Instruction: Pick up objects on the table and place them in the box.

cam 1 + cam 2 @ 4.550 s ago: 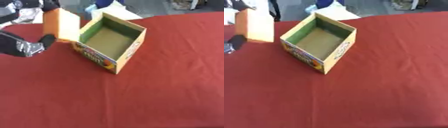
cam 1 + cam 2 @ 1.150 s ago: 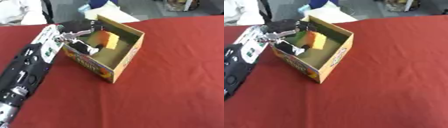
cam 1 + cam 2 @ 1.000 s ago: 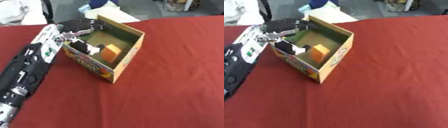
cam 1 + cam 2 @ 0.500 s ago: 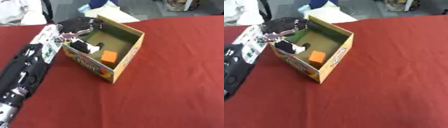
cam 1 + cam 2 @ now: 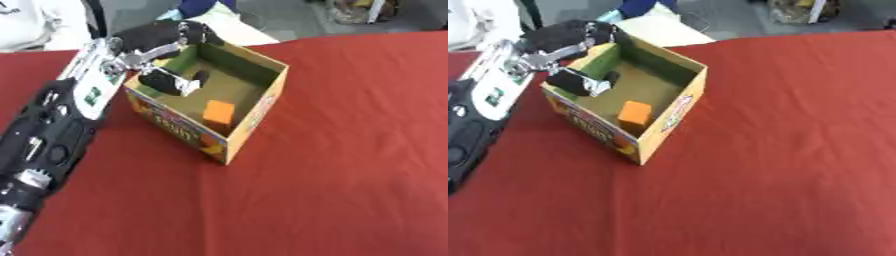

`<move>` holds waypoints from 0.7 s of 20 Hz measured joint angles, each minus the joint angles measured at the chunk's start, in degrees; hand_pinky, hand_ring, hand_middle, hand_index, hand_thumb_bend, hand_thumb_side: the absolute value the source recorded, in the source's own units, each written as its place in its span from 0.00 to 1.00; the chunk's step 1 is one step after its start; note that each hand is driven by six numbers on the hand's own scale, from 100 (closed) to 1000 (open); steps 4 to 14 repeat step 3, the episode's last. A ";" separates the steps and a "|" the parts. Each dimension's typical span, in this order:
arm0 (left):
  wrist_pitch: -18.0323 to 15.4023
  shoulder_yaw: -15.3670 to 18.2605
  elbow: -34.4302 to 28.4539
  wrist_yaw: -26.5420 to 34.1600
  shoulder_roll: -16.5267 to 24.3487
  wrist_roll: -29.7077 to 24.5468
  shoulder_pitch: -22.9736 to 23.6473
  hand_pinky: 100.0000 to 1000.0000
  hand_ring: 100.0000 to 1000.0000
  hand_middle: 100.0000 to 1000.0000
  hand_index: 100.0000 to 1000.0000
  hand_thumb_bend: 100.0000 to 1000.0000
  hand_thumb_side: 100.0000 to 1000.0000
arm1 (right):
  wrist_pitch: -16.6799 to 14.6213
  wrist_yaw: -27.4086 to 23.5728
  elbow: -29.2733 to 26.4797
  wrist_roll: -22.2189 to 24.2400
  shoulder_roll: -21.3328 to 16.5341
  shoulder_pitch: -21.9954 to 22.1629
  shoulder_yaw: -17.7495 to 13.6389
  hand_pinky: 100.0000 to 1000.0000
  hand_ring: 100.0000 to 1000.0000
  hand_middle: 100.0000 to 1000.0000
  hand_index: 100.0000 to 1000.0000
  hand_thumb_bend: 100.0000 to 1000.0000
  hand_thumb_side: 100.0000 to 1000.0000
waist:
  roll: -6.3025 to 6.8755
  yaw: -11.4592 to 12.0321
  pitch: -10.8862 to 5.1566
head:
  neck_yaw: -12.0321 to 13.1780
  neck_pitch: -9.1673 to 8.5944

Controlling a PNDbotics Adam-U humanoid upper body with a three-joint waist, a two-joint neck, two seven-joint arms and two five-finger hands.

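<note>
The left hand (image 5: 162,55) reaches in from the left, hanging over the near-left rim of the box (image 5: 255,116); its fingers (image 5: 172,82) look apart and seemingly empty, dipping inside; the orange block (image 5: 219,113) lies on the box floor toward the near corner, clear of the hand; the left eye view shows more forearm on the red table (image 5: 798,150).
</note>
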 measured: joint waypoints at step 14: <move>3.08 0.06 -8.81 10.60 3.20 -3.11 2.16 0.81 0.84 0.75 0.85 0.00 0.28 | -0.09 0.35 0.00 -0.55 -0.09 0.46 -0.34 0.59 0.71 0.45 0.67 0.00 0.76 | 0.01 0.53 -0.77 | -0.46 0.57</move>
